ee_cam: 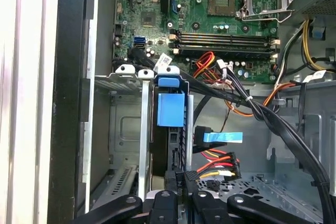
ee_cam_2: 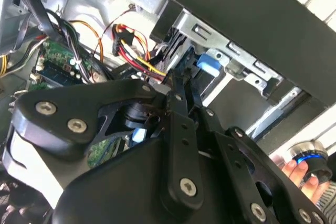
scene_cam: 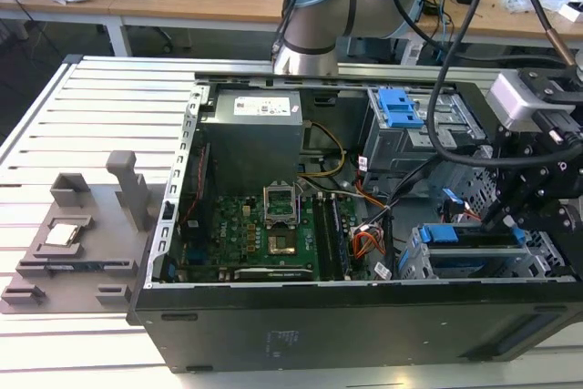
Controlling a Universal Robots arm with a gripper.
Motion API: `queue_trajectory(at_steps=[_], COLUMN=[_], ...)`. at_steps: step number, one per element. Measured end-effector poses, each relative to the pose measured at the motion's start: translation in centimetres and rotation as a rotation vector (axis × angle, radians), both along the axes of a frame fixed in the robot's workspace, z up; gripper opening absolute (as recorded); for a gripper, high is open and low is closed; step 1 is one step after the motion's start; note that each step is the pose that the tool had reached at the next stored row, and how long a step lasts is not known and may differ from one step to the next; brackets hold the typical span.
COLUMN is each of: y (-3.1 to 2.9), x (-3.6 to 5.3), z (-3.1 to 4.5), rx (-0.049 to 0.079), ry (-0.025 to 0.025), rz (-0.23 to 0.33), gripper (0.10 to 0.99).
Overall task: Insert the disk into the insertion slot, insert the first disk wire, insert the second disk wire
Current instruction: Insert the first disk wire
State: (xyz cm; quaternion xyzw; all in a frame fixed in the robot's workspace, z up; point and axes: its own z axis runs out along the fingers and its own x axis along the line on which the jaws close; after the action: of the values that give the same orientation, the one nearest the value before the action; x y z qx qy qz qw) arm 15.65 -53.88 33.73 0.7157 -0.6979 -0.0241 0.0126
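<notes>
The disk (scene_cam: 455, 236) stands on edge in the insertion slot (scene_cam: 547, 260) of the silver cage at the exterior view's right; its blue caddy end (ee_cam: 170, 108) faces the motherboard. My gripper (scene_cam: 497, 219) hangs at the disk's rear edge. In both wrist views its tips (ee_cam: 184, 178) (ee_cam_2: 177, 80) are shut together beside a black plug carrying red, yellow and orange wires (ee_cam: 216, 165) (ee_cam_2: 137, 51). A second cable with a blue tab (ee_cam: 223, 137) lies loose beside the cage.
The open black case (scene_cam: 301, 334) holds the motherboard (scene_cam: 264, 234), the power supply (scene_cam: 255, 134) and a grey cage with a blue latch (scene_cam: 401, 107). Thick black cables (ee_cam: 283, 129) cross near the cage. A hand (ee_cam_2: 300, 176) holds a round blue-lit device.
</notes>
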Motion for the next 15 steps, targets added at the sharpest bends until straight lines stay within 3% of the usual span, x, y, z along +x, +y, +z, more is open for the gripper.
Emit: queue_trajectory(at_steps=[15], y=[-0.02], x=[0.03], z=[-0.39], rx=[0.0], ry=[-0.0001], rz=[0.0], gripper=[0.18])
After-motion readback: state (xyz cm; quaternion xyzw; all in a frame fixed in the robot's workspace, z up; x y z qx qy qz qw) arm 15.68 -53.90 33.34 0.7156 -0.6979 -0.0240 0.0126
